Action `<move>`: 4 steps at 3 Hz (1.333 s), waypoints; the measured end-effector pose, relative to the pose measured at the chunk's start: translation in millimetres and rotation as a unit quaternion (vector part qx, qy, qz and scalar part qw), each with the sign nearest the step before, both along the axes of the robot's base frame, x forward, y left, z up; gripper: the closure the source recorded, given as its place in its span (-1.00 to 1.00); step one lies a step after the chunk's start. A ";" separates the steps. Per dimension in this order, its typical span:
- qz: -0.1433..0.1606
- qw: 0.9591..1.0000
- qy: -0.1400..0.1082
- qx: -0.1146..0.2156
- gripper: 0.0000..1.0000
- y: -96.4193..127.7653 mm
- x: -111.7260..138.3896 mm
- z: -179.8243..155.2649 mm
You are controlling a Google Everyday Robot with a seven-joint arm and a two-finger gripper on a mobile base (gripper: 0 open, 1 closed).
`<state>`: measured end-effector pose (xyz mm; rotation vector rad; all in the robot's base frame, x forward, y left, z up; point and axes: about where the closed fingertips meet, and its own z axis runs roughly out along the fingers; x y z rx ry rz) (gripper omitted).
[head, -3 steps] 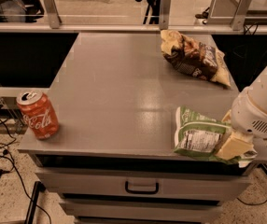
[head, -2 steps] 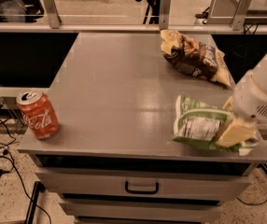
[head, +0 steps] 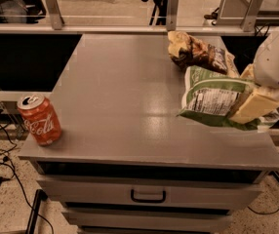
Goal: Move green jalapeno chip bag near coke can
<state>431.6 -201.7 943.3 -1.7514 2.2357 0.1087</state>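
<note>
One crinkled light-green jalapeno chip bag [head: 212,99], clamped in cream gripper [head: 254,106] over grey table [head: 120,91], right side; red-orange coke can [head: 39,120] front-left corner, open tabletop between; dark brown bag [head: 198,52] behind.

The claw [head: 254,106] hangs over the right edge of the desk [head: 120,91], clamped on the green jalapeno chip bag [head: 212,99]. It holds the bag clear of the desk's surface, white label panel showing. The coke can [head: 39,120] stands upright at the desk's front left corner. A dark brown chip bag [head: 198,52] lies at the desk's back right.
</note>
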 end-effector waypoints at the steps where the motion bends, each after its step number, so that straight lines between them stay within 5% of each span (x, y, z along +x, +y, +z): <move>1: 0.000 1.000 -0.001 0.000 1.00 0.3 0.4 -0.1; 2: 0.011 1.000 -0.002 0.009 1.00 8.2 2.2 1.5; 3: 0.117 0.990 -0.022 0.070 1.00 86.9 16.2 23.2; 4: 0.204 0.972 -0.044 0.105 1.00 161.4 24.9 46.8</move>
